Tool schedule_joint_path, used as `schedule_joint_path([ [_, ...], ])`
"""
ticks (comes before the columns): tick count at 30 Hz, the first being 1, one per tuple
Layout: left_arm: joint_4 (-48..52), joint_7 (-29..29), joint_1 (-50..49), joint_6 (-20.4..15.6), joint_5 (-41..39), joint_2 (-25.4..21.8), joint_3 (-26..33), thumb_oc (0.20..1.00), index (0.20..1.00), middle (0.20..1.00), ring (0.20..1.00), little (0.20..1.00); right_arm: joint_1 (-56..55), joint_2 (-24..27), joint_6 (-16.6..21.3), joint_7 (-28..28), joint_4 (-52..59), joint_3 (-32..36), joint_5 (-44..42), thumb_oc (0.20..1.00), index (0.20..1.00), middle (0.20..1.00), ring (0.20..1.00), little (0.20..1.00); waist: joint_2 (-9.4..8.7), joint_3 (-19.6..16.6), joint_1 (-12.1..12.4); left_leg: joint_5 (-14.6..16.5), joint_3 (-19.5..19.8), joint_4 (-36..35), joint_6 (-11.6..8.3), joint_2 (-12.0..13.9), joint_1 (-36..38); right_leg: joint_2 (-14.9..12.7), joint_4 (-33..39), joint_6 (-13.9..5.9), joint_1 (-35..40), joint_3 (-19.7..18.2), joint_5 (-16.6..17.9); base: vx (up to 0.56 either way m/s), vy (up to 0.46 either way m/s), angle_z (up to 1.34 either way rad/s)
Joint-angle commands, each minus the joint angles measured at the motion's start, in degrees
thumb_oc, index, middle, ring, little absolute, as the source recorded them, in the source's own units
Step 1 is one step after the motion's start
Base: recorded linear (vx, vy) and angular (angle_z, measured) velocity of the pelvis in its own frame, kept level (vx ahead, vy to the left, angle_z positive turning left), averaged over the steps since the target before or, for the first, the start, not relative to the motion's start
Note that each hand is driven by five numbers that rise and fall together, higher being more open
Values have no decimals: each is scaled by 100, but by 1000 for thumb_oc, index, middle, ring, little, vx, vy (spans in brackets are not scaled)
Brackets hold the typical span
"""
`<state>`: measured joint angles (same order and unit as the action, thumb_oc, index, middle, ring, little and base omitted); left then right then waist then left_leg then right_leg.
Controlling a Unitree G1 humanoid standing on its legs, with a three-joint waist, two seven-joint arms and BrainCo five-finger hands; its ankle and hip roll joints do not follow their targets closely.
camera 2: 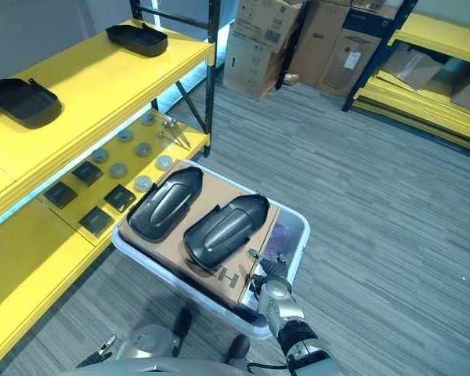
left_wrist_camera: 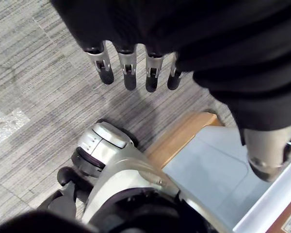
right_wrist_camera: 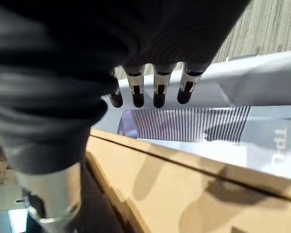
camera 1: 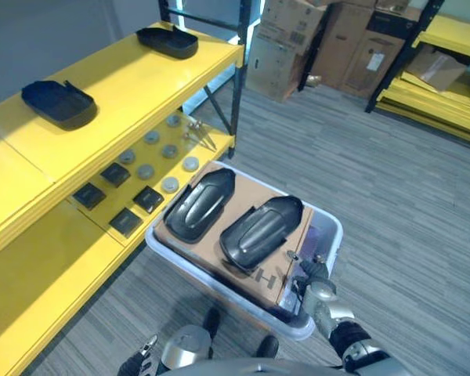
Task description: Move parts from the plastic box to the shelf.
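My right robot hand [camera 1: 317, 283] hovers unclenched over the plastic box [camera 1: 323, 249]; its black parts [camera 1: 260, 232] look light, rigid, probably slick—grip edges.

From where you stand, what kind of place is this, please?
Probably a warehouse or stockroom. Yellow shelf racks hold black parts, stacked cardboard boxes stand at the back, and a plastic box with two more black parts sits on a brown box above the grey carpet.

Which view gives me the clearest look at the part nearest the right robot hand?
Left eye view: the near black part lies whole on the cardboard, right robot hand beside it. The right eye view shows the same. The right wrist view catches cardboard and box wall.
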<state>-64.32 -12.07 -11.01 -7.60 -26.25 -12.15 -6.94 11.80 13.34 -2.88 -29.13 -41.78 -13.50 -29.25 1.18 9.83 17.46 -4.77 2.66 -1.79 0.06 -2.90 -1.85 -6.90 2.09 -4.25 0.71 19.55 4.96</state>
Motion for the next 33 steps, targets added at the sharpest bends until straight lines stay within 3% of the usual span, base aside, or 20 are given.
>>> schedule_joint_path([
  [1, -252, -51, -22, -188, -52, 61, -235, 1000, 1000, 1000, 1000, 1000, 419, 92, 103, -198, 70, -191, 161, 1000, 1000, 1000, 1000, 1000, -99, -38, 188, 133, 477, 179, -107, 133, -496, -488, -51, -433, 334, 27, -310, 1, 48, 12],
  [16, -193, -262, 92, -210, -284, 49, -366, 1000, 1000, 1000, 1000, 1000, 683, 64, -481, -82, -288, -459, 269, 1000, 1000, 1000, 1000, 1000, -60, 249, 269, 104, 573, 370, -100, 17, -880, -568, -165, -460, 115, 68, -309, -35, 24, 6],
  [33, 98, -320, 838, -149, -749, -218, -597, 1000, 1000, 1000, 1000, 1000, 1126, 144, 69, 3, -1330, -550, 478, 1000, 1000, 1000, 1000, 1000, -186, 882, 236, 63, 542, 676, -67, -31, -1714, -555, -232, -492, -539, 39, -161, -102, -18, 0],
])
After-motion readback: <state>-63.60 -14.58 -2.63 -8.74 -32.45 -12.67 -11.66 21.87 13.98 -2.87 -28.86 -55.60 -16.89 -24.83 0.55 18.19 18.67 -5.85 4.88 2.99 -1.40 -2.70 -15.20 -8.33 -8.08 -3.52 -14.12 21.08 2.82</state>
